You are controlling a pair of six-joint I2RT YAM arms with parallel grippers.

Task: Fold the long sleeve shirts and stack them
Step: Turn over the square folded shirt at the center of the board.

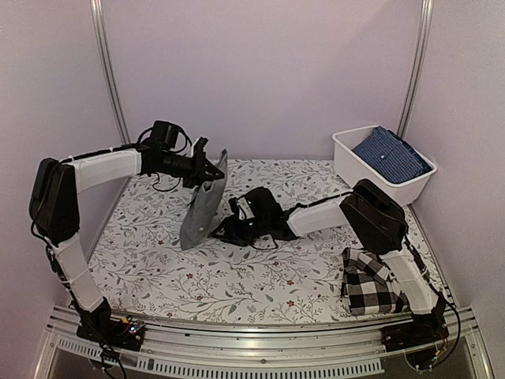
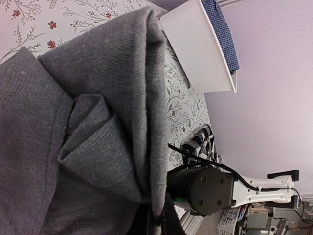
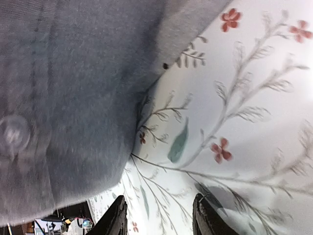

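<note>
My left gripper [image 1: 207, 175] is shut on the top edge of the plain grey long sleeve shirt [image 1: 200, 212], which hangs tilted above the table with its lower end on the cloth. In the left wrist view the grey shirt [image 2: 83, 132] fills the left half of the frame and bunches into the shut left gripper [image 2: 159, 223]. My right gripper [image 1: 225, 230] sits low beside the shirt's bottom edge. Its fingers [image 3: 116, 219] stand open over bare floral tablecloth, with the grey shirt [image 3: 63, 93] just to their left. The black-and-white checked shirt [image 1: 368, 284] lies folded at the front right.
A white bin [image 1: 347, 162] holding a folded blue cloth [image 1: 392, 155] stands at the back right corner. The floral tablecloth [image 1: 237, 280] covers the table. Pale walls close in the back and sides. The right arm [image 2: 210, 188] crosses the middle.
</note>
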